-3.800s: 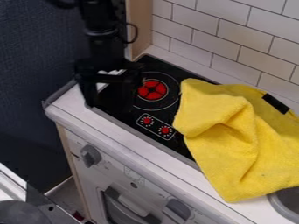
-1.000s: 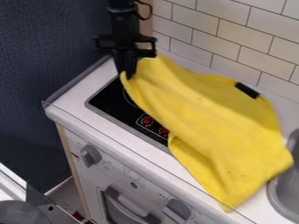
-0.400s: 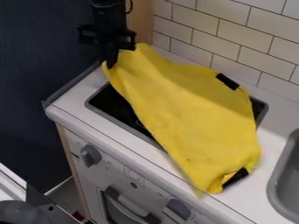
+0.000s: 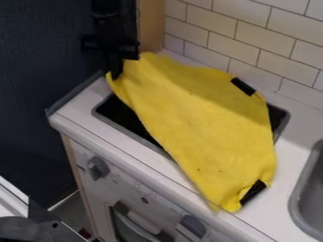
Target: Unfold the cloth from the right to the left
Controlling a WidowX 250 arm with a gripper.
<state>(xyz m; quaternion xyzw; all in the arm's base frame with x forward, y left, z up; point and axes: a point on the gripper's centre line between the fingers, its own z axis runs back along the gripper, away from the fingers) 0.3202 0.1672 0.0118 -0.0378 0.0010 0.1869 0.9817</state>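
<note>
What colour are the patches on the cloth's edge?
Black patches, seen in the camera view.

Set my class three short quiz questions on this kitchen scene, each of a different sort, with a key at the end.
1. The gripper is at which part of the cloth?
a) its middle
b) its upper-left corner in the picture
c) its lower end
2. True or false: part of the black stove top shows beside the cloth.
3. Fill in: ___ black patches show on the cloth.

Key: 1 b; 2 true; 3 two
</note>
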